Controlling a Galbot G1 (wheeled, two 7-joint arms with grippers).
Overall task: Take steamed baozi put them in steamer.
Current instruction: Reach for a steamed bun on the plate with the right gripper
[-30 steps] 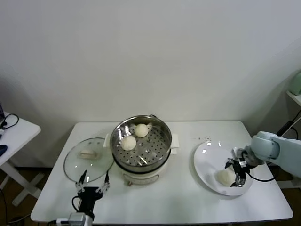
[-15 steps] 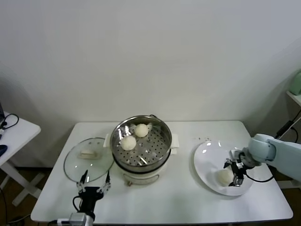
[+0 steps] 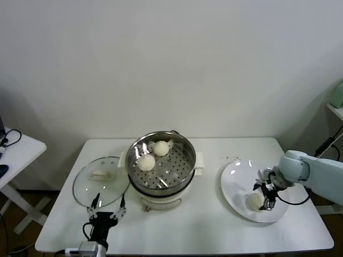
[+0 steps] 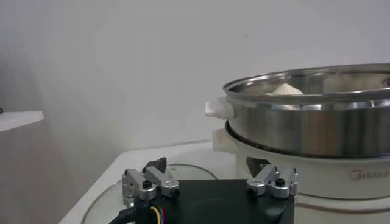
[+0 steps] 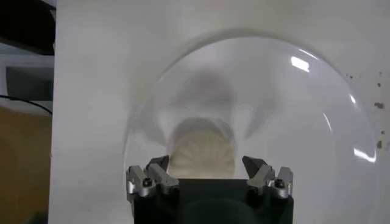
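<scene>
A white desk [image 3: 198, 225] stands against a bare pale wall. From the head view, two steamed baozi [image 3: 146, 162] already sit in the steamer [image 3: 161, 163]; one more lies on the plate [image 3: 236, 184], directly under the right tool [image 3: 266, 201]. The left tool [image 3: 106, 214] waits open near the glass lid [image 3: 99, 182]. Left wrist: jaws spread, holding nothing. Right wrist: jaws wide, straddling the bun [image 5: 201, 149] between them, not yet gripping
</scene>
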